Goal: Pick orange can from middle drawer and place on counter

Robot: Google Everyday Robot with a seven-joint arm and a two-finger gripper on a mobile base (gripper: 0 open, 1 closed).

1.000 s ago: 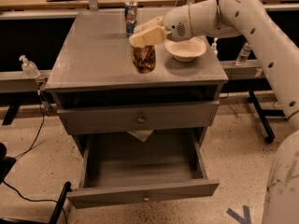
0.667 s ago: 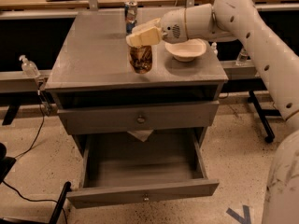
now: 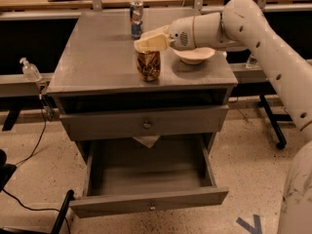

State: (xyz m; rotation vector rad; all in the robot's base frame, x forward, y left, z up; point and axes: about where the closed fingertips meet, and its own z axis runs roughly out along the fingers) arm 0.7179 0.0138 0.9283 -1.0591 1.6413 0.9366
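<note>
The orange can (image 3: 148,66) stands upright on the grey counter (image 3: 97,57), near its front middle. My gripper (image 3: 147,46) reaches in from the right and sits over the can's top, with its cream fingers (image 3: 152,42) opening around the upper part of the can. The can's silver top is hidden by the fingers. The middle drawer (image 3: 146,203) is pulled wide open below, and its inside shows nothing in it.
A slim blue-and-silver can (image 3: 137,19) stands at the counter's back. A white bowl (image 3: 195,55) sits just right of the orange can, under my arm. A closed drawer front (image 3: 146,124) lies above the open one. A sanitiser bottle (image 3: 30,70) stands at the left.
My gripper and the orange can have shifted slightly left and down towards the counter's front. The drawer has not moved.
</note>
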